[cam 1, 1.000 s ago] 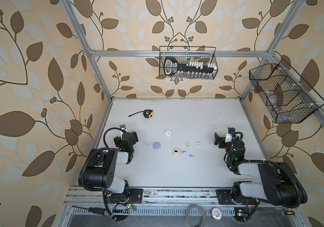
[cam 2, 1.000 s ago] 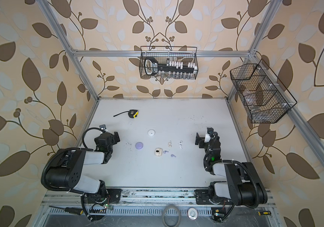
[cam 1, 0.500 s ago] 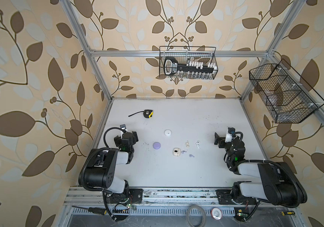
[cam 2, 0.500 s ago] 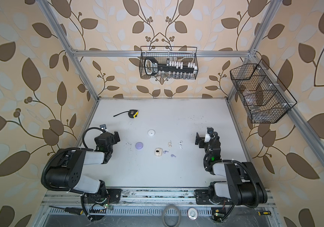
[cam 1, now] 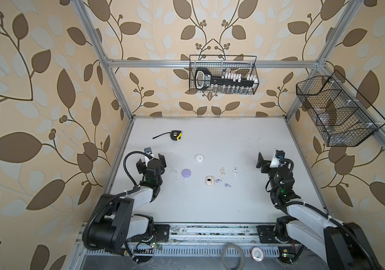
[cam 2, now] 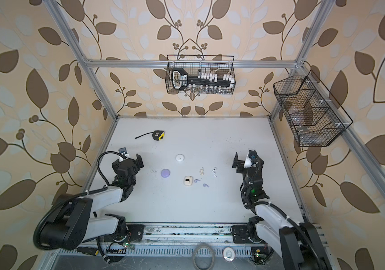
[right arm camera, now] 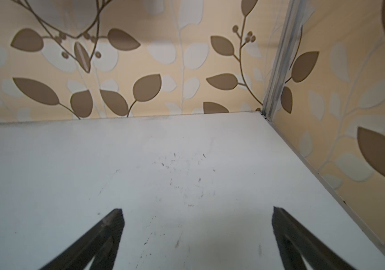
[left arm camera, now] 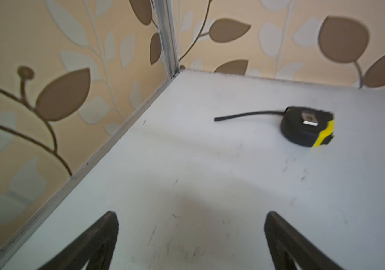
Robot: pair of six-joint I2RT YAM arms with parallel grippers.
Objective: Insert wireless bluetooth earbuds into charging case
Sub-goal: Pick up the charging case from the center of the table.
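Nothing grabbed yet: left gripper (cam 1: 151,161) and right gripper (cam 1: 269,161) gape wide open, empty. Tiny stemmed earbuds (cam 1: 222,171) lie mid white table (cam 1: 210,210), just right of the cream plastic charging case (cam 1: 209,181). Next probably needs a delicate pinch.

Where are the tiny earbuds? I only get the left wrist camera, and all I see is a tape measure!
Observer: They're in the middle of the table. Both top views show cream earbuds, white earbuds and lilac earbuds lying loose there.
Operator: Is there a box to put them in?
Observer: Yes, a cream case lies close by, with one lilac earbud right next to it.
Operator: Is the other arm holding anything?
Observer: No, the right end effector is open and holds nothing.
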